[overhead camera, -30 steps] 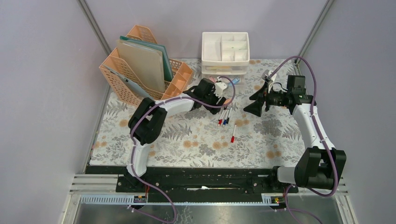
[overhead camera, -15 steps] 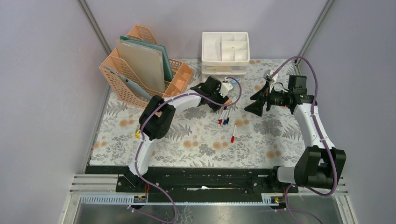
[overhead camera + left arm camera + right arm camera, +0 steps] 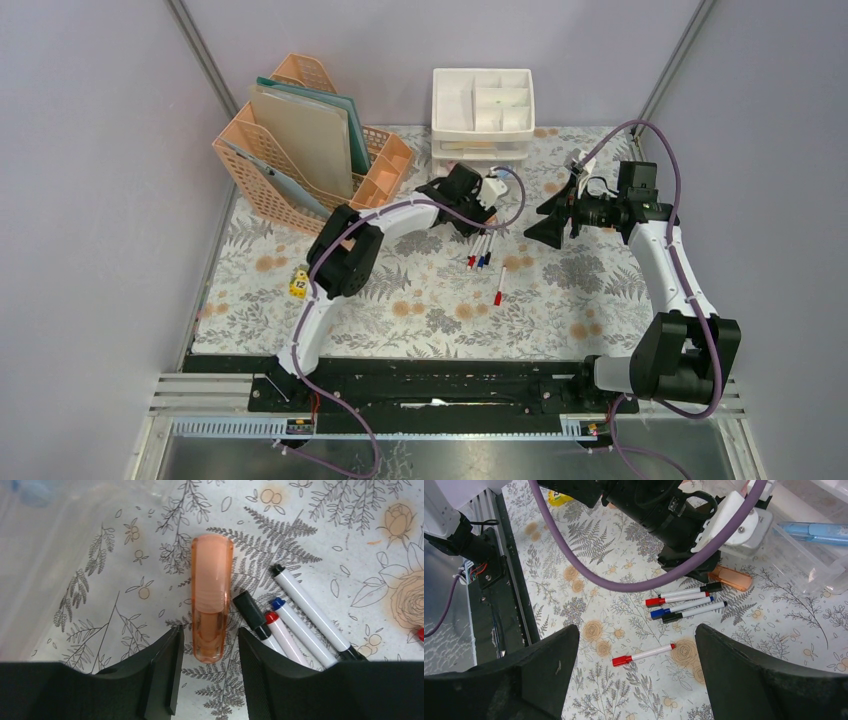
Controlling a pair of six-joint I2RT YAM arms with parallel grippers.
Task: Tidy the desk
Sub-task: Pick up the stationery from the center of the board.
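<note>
The desk spreads flat under both of your arms, its fern-and-flower cloth running from the black rail at the near edge back to the wall.

Your left gripper sits low over the far middle of the desk, just in front of the white drawer unit. Its jaws stand fairly narrow, one on each side of the near end of a translucent orange oblong piece that lies flat on the cloth. A thin strip of cloth shows between each finger and the piece, so it is straddled, not gripped. Just in front of it, nearly touching, lies a cluster of markers, fanned out side by side.

Your right gripper hangs above the right half of the desk, well apart from the cloth, with its jaws spread wide and nothing between them. From its wrist view you look down on the left gripper, the markers, and a lone red-capped marker lying apart from the cluster, nearer the rail.

At the far left corner stands the peach file rack with folders in it. A small yellow item lies on the cloth beside the left arm.
</note>
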